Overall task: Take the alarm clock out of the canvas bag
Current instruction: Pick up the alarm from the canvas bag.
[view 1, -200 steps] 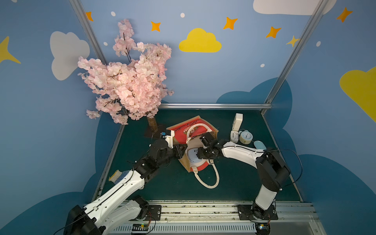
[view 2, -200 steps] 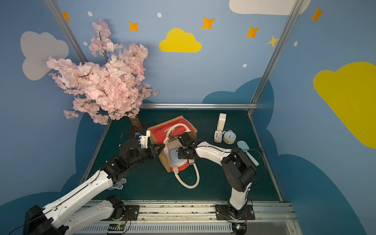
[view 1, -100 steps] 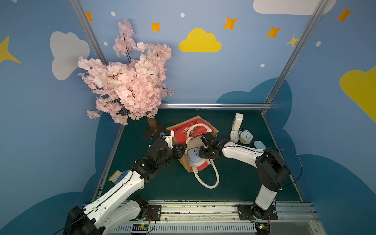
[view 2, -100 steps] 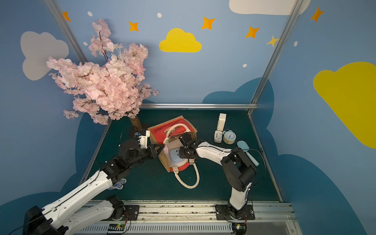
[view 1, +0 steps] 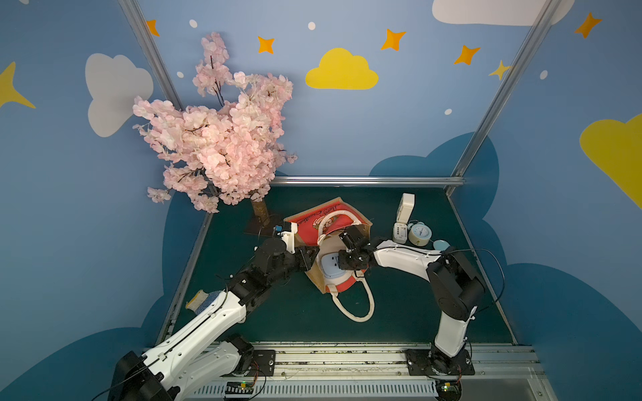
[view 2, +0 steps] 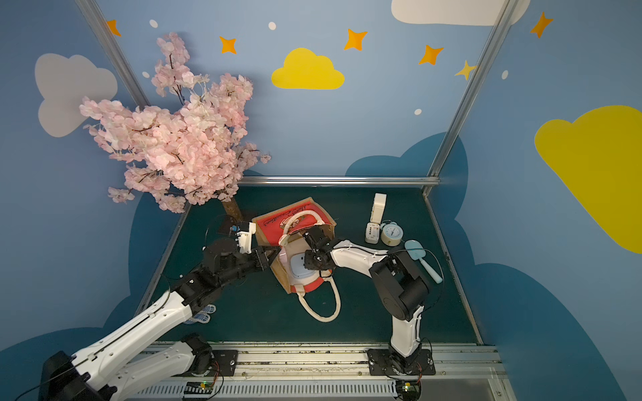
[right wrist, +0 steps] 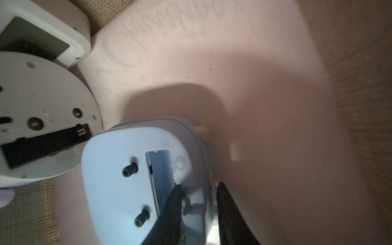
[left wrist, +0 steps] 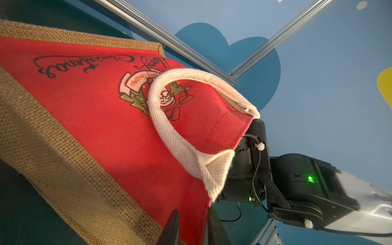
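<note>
left gripper (left wrist: 192, 214): narrow, pinching bag (left wrist: 95, 118) rim, holding mouth open
right gripper (right wrist: 199, 187): narrow, clamped on blue clock (right wrist: 118, 169) edge, for lifting

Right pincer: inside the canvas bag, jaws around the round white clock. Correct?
No. The right pincer is inside the canvas bag, but its jaws flank an edge of the pale blue clock; the round white clock lies beside it. Right wrist view shows it.
</note>
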Motion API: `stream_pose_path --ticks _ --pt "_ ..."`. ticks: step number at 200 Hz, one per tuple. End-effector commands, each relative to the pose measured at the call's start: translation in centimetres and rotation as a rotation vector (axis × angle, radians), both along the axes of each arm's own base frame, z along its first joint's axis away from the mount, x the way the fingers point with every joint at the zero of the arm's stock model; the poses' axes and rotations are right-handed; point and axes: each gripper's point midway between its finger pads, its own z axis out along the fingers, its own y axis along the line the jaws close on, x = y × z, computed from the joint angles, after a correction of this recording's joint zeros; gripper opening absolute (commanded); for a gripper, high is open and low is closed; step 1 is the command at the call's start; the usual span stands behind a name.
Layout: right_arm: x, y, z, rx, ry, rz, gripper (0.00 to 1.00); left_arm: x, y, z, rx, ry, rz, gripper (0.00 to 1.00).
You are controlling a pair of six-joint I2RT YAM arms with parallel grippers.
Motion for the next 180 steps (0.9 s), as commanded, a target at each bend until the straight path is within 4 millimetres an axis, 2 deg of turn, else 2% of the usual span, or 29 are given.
stream_pose_path --ticks 1,15,41,63,121,150,180 --pt "0.0 0.1 -0.5 0.006 0.02 -0.003 0.23 0.1 0.4 -0.4 0.021 0.001 0.012 0.24" --pt "-0.2 0.0 -0.5 0.007 0.025 -0.006 0.18 0.1 0.5 -0.4 0.022 0.0 0.014 0.24" --pt "-0.3 -0.7 0.6 0.003 0.0 -0.021 0.13 0.2 0.7 -0.6 0.028 0.001 0.021 0.24" --pt "-0.7 -1.0 2.1 0.013 -0.021 -0.019 0.12 0.3 0.8 -0.5 0.028 0.0 0.03 0.24" --pt "-2.0 -1.8 4.2 -0.016 -0.042 0.003 0.12 0.6 1.4 -0.6 0.034 0.008 0.049 0.25" --pt "-3.5 -1.6 5.5 -0.019 -0.052 0.038 0.12 0.8 1.8 -0.8 0.041 0.017 0.067 0.25" --pt "-5.0 -2.3 7.1 -0.007 -0.084 0.053 0.12 1.0 2.3 -0.5 0.041 0.012 0.081 0.25"
